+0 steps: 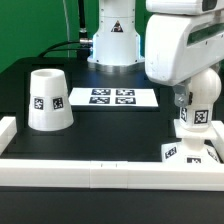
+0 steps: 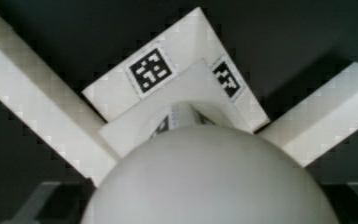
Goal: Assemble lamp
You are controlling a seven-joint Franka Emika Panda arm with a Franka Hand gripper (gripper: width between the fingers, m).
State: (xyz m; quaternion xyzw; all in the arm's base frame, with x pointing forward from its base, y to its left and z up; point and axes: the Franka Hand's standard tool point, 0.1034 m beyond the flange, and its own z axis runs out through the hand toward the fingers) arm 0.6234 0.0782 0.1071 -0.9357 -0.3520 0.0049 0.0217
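1. The marker board [image 1: 112, 97] lies flat on the black table [image 1: 110, 128], toward the far side, and serves as the landmark here.
2. The shade [image 1: 48, 100] stands on the table to the exterior view's left of the marker board, just beside it and slightly nearer the camera. Its wide end is down, its narrow open end is up, and two tags face the camera.
3. The base [image 1: 186, 151] lies to the exterior view's right of the marker board and well nearer the camera. It is tucked against the long white rail [image 1: 100, 170] that runs along the table's front edge.
4. In the wrist view the base [image 2: 176, 65] shows as a block with two tags on its sloping sides. One of its corners is pushed into the angle where two lengths of rail [image 2: 34, 90] meet.
5. The bulb post [image 1: 193, 120] stands upright on the base, on the same side of the marker board. Its round top [image 2: 202, 172] fills the middle of the wrist view.
6. The gripper [image 1: 189, 104] hangs straight over the post, with its jaws set wide on either side of the round top.
7. I cannot tell whether the pads press on the bulb or only flank it.
8. The shade is well apart from the gripper, on the marker board's other side.
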